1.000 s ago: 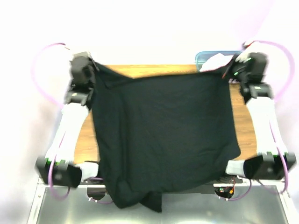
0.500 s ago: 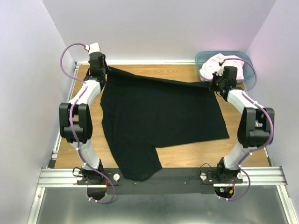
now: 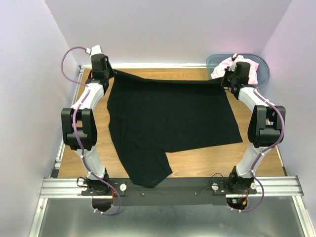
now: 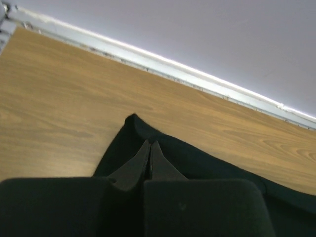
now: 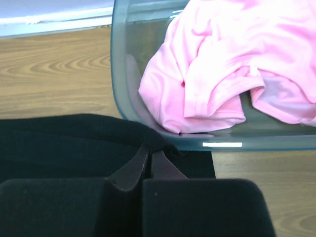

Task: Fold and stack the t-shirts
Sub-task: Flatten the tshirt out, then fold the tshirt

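Black t-shirt (image 3: pixel 168 118): soft cloth, matt, no sheen. Pink t-shirt (image 5: pixel 222 64): thin cloth, matt, creased, stitched hems. Bin (image 5: pixel 118 74): teal see-through plastic, smooth, glossy w/ bright glint on rim. Table (image 3: pixel 197 160): wood-grain top, smooth, low sheen. Rail (image 3: pixel 54 186): bare metal, dull silver. Arm shells (image 3: pixel 93 98): white & black plastic, smooth. Cables (image 3: pixel 62 63): purple, smooth, slightly shiny.

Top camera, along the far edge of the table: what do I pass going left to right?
Left gripper → black t-shirt → right gripper → teal bin holding the pink t-shirt.
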`<act>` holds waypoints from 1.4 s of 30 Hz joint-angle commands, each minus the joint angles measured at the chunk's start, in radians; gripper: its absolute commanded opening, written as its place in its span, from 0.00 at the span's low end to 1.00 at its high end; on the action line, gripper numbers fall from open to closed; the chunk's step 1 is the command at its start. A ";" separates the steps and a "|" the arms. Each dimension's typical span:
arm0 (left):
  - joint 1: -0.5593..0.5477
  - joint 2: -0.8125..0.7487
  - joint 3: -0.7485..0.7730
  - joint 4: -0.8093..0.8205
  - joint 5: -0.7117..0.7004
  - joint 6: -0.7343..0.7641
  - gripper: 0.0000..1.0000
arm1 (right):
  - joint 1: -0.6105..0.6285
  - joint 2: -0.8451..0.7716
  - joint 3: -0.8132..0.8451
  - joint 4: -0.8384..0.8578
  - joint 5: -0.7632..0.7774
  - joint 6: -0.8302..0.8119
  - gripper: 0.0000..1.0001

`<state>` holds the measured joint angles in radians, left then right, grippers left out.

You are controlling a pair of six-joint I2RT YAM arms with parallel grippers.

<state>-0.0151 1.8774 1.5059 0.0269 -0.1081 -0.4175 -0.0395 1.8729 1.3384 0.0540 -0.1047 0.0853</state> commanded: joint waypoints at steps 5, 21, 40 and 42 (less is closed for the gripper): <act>0.007 -0.178 -0.180 -0.090 0.028 -0.233 0.00 | -0.023 0.058 0.080 0.029 0.099 -0.001 0.00; 0.007 -0.432 -0.401 -0.191 0.045 -0.438 0.00 | -0.053 0.077 0.127 0.009 0.069 0.011 0.01; 0.007 -0.624 -0.756 -0.104 0.154 -0.599 0.00 | -0.060 0.039 0.007 -0.051 0.099 0.067 0.01; 0.007 -0.632 -0.783 -0.096 0.160 -0.609 0.00 | -0.060 0.034 -0.016 -0.051 0.099 0.073 0.01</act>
<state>-0.0147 1.2873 0.7555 -0.1017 0.0219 -0.9916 -0.0875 1.9316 1.3643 0.0196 -0.0475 0.1390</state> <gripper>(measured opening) 0.006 0.012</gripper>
